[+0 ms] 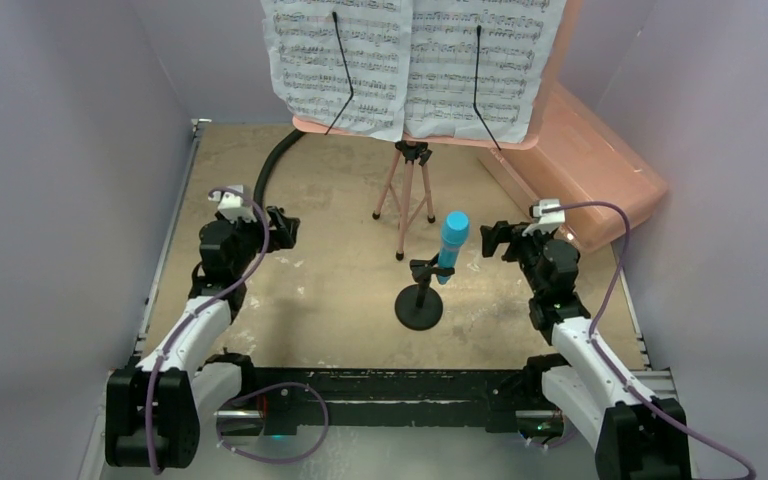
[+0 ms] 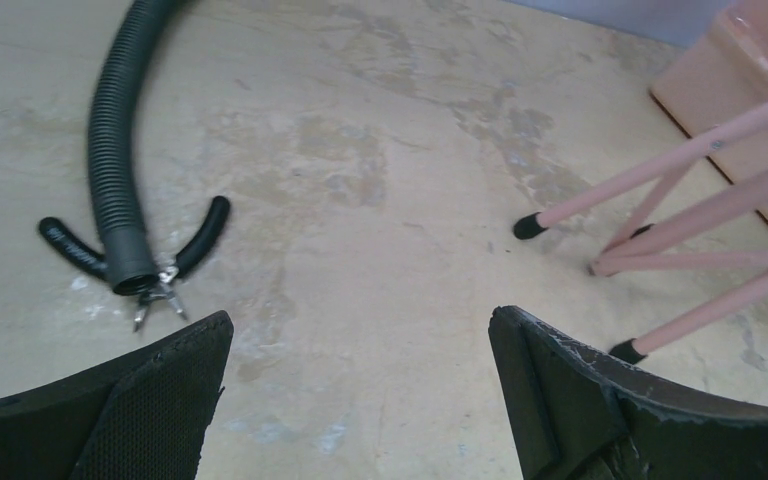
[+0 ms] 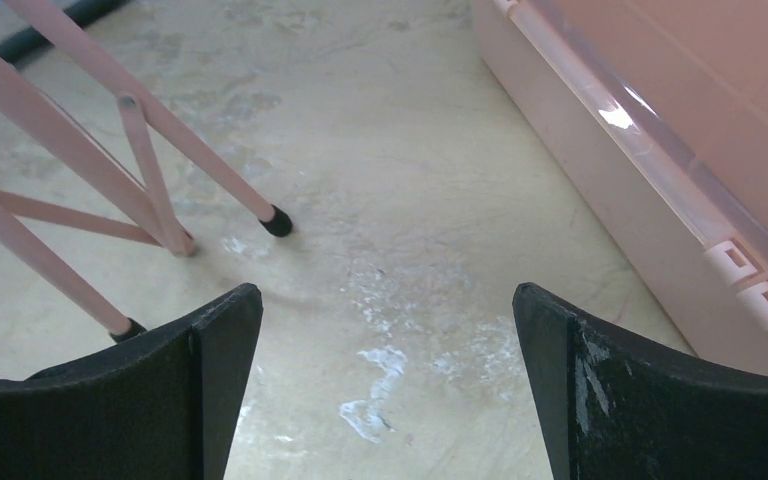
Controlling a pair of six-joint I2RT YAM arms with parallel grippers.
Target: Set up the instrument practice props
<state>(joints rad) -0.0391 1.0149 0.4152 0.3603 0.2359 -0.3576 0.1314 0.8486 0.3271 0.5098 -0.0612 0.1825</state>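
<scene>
A careless inward swing could be toppling the blue microphone (image 1: 452, 240), which is sitting clipped in its mic stand (image 1: 419, 308) just inside the right pincer (image 1: 493, 240). It could also be clipping the music stand (image 1: 405, 190), which is standing ahead between both pincers and holding the sheet-music pages (image 1: 340, 60). Both arms are crouching low with elbows bent. The left pincer (image 1: 282, 228) and the right one are gaping wide, gripping nothing.

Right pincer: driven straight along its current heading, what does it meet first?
Probably the back wall: the right pincer, open, points nearly level over the gap between the music stand's tripod legs and the pink box. The nearest leg foot sits left of that line, the box right; depth is unclear.
</scene>
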